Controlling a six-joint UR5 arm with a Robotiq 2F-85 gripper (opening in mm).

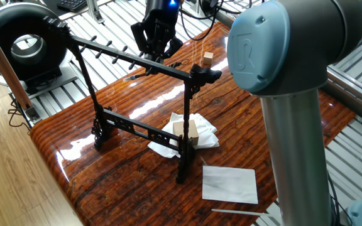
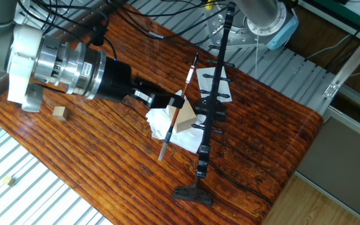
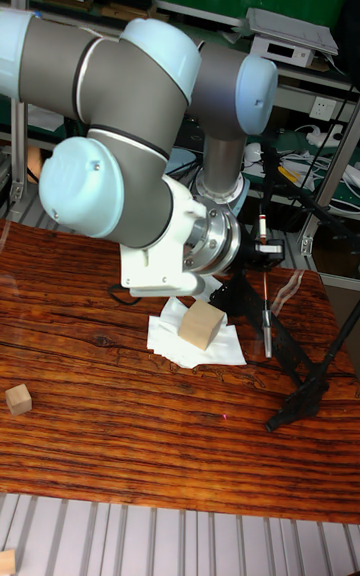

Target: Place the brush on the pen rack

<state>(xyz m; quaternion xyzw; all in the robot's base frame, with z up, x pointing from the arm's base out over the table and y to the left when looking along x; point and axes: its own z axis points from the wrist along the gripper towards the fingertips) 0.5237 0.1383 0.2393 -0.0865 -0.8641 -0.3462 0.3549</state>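
The brush (image 2: 173, 122), a thin dark stick with a pale tip, lies across the fingers of my gripper (image 2: 172, 100), which is shut on it near its middle. In one fixed view the gripper (image 1: 156, 55) hangs just behind the pen rack's (image 1: 105, 53) peg-lined top bar, and the brush (image 1: 132, 76) crosses behind that bar at an angle. Whether the brush touches the pegs cannot be told. The tall fixed view shows the brush (image 3: 266, 321) beside the black pen rack (image 3: 300, 376), with the gripper (image 3: 262, 248) at its upper part.
Under the rack a crumpled white cloth (image 1: 197, 129) holds a wooden block (image 1: 186, 133). A small block (image 1: 207, 59) sits at the far table edge. White paper (image 1: 229, 183) and a pale stick (image 1: 237, 212) lie at the front. The arm's grey column (image 1: 294, 138) fills the right.
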